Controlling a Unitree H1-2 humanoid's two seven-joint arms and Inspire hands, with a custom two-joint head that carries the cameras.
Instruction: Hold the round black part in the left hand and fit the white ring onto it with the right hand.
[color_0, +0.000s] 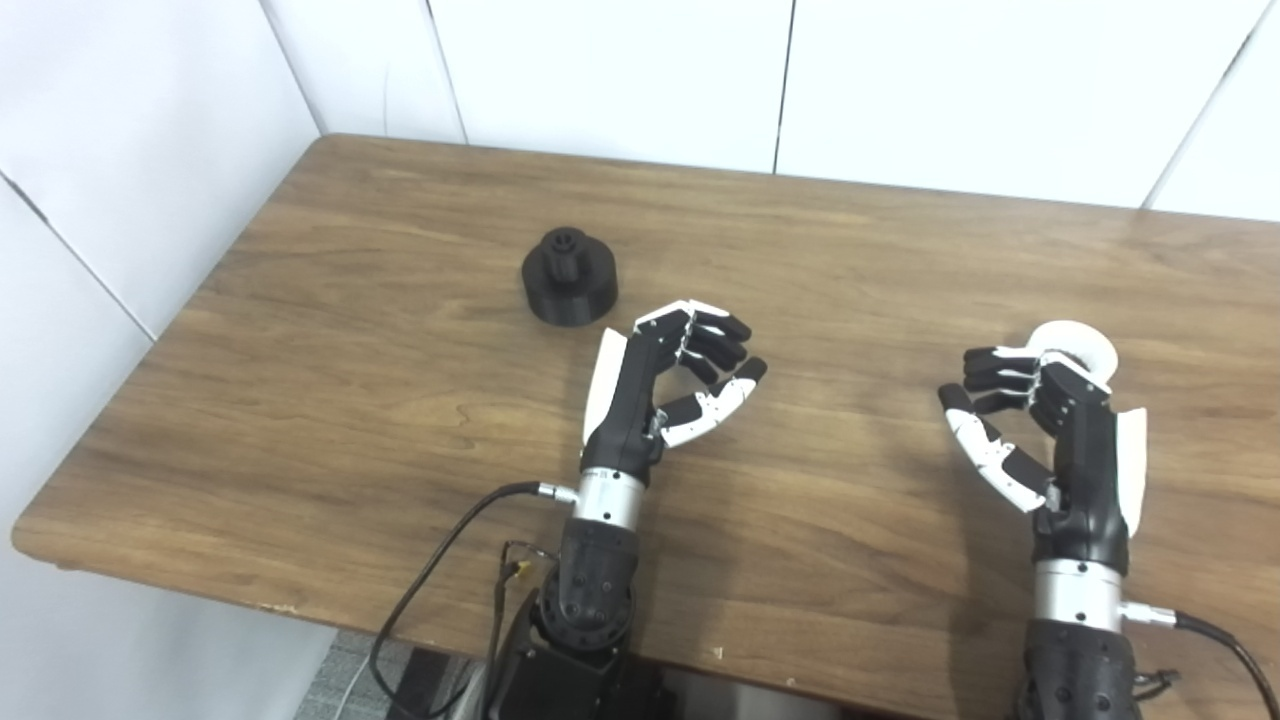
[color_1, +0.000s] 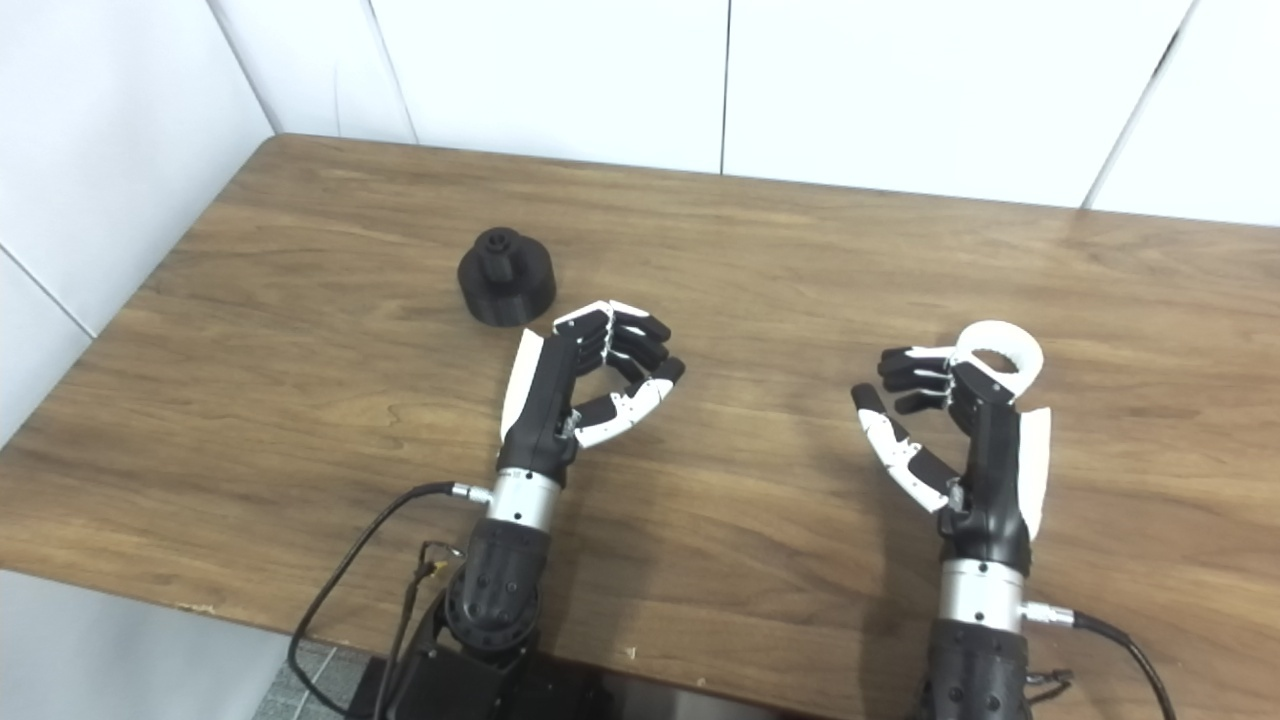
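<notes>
Round black part (color_0: 569, 277) sat alone on the table (color_0: 330, 400), up-left of the left robot hand (color_0: 668, 385), which was loosely curled, holding nothing. Right robot hand (color_1: 950, 420) also empty, fingers apart; white ring (color_1: 998, 358) lay just behind it, partly hidden.

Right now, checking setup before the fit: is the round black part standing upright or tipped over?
Upright. The round black part rests flat on the wooden table, its narrow stub pointing up, apart from both hands.

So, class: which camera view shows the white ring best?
The right eye view: the white ring shows its open centre beyond the right hand. In the left eye view the ring is partly hidden by that hand.
</notes>
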